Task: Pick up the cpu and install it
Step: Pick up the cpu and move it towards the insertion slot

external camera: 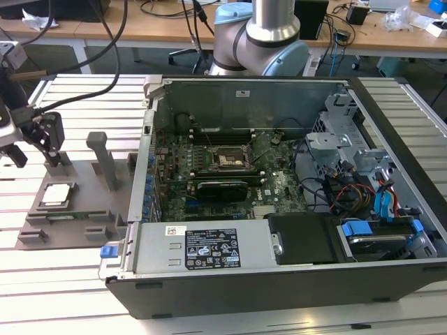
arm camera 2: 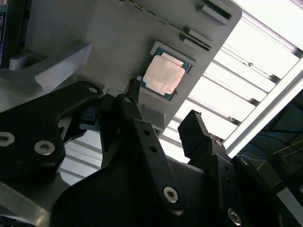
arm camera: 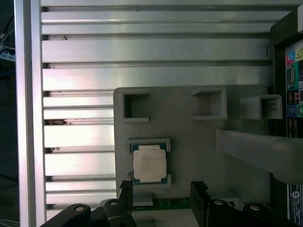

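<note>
Currently: approach stage of pick-up. Gripper (arm camera 2: 163, 106) poised near cpu (arm camera 2: 164, 75), not touching; claw fingers spread apart, holding nothing. Cpu lies flat in recess of grey fixture tray (external camera: 84, 185), outside computer case (external camera: 279, 279). Judged requirement: fingers straddling opposite chip edges before closing.

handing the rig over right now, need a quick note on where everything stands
Gripper: open and empty, hovering over the grey fixture tray, close to the cpu but not touching it.
Cpu: lies flat in its recess on the tray, outside the open computer case.
Done: nothing visible; the cpu is not yet picked up.
Left: the pick-up, and the install into the motherboard socket inside the case.
</note>
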